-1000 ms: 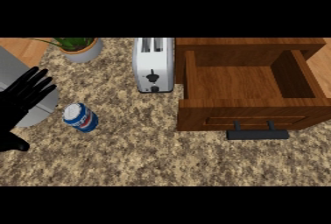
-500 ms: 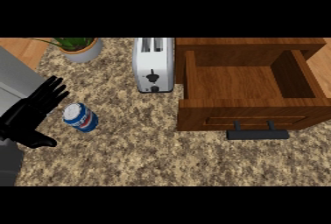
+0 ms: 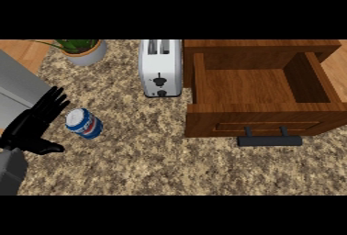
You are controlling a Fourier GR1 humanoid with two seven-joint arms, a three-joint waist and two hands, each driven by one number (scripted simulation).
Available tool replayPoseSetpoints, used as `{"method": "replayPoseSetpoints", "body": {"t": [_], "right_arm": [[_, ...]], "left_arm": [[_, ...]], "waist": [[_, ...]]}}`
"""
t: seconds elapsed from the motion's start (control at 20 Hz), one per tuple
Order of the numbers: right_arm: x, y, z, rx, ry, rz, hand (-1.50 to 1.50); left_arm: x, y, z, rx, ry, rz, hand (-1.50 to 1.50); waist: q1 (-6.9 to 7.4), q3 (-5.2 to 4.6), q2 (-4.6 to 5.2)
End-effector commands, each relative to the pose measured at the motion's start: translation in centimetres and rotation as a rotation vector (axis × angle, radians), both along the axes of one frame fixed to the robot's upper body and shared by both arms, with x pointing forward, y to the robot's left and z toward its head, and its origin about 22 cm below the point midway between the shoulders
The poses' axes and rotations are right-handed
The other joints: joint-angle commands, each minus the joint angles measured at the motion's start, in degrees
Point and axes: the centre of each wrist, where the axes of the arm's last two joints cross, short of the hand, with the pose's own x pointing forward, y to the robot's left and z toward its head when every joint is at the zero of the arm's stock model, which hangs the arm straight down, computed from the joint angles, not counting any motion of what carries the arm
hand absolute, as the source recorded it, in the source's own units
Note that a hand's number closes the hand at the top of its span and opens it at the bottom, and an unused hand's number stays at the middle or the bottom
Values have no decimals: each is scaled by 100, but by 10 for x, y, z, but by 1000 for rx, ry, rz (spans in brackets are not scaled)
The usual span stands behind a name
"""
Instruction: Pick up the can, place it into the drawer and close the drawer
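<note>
Hand, robot's left (image 3: 30,129), low at the counter's (image 3: 149,170) left edge: fingers straight and close together, thumb out, holding nothing. Can (image 3: 85,123) upright just right of the fingertips, not gripped. Potted plant (image 3: 85,49) behind, near the far edge. Bare counter runs between can and toaster (image 3: 160,68), and across the whole near strip. Toaster stands just beside the drawer (image 3: 261,121), which is pulled open, nothing inside, handle (image 3: 270,140) facing the near side. Versus half a second ago: hand sits slightly lower and further right; can and drawer unmoved.
</note>
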Motion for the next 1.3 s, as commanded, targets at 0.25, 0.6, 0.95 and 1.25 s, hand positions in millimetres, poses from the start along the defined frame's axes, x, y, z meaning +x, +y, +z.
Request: {"method": "replayPoseSetpoints", "body": {"t": [0.25, 0.6, 0.95, 1.25], "right_arm": [[0, 3, -8, -7, 6, 18, -150], [-4, 0, -1, -2, -14, 8, -150], [-17, 6, 19, 3, -11, 20, -150], [-14, 2, 6, 0, 13, 17, -150]], "left_arm": [[-4, 15, -39, 14, 23, 12, -150], [-12, 17, -56, -19, 80, 43, -150], [-7, -3, -67, -60, 75, 3, -150], [-6, -18, -76, -99, 113, 21, -150]], "waist": [[-48, -7, 22], [-101, -14, 46], [-92, -13, 32], [-72, -10, 30]]}}
